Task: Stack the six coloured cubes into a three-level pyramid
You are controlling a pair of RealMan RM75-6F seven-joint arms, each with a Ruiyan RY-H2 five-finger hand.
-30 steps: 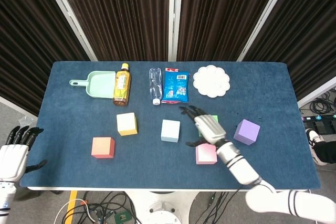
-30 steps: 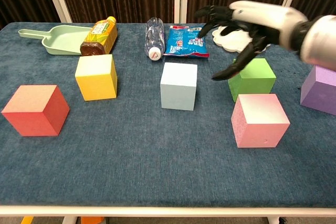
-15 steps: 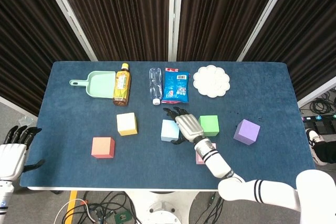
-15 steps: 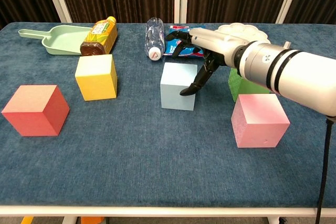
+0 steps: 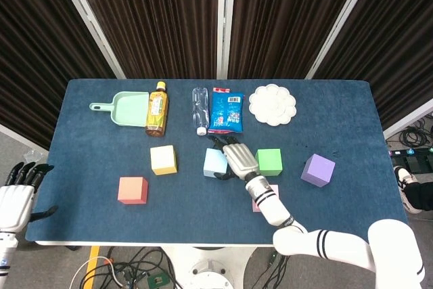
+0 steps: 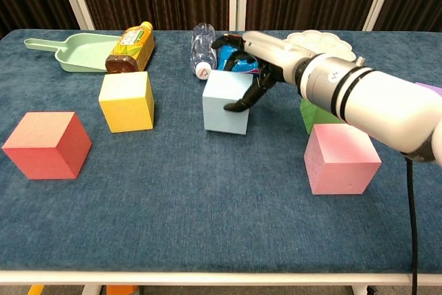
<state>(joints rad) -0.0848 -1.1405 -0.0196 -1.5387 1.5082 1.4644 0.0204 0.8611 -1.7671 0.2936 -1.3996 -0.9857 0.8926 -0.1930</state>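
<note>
Gripping the light blue cube with right hand, mid-table, nothing stacked yet.

Head view: right hand draped over the cube's right side, cube near table centre, between yellow cube and green cube; pink cube mostly under the forearm, purple cube and red cube well apart. Left hand off the table edge, fingers apart, holding nothing.
Chest view: fingers clamped on the cube's right face, cube looks slightly tilted. Best to keep it level, avoid clipping the water bottle just behind, and set it flush beside a neighbour for the base row.
</note>
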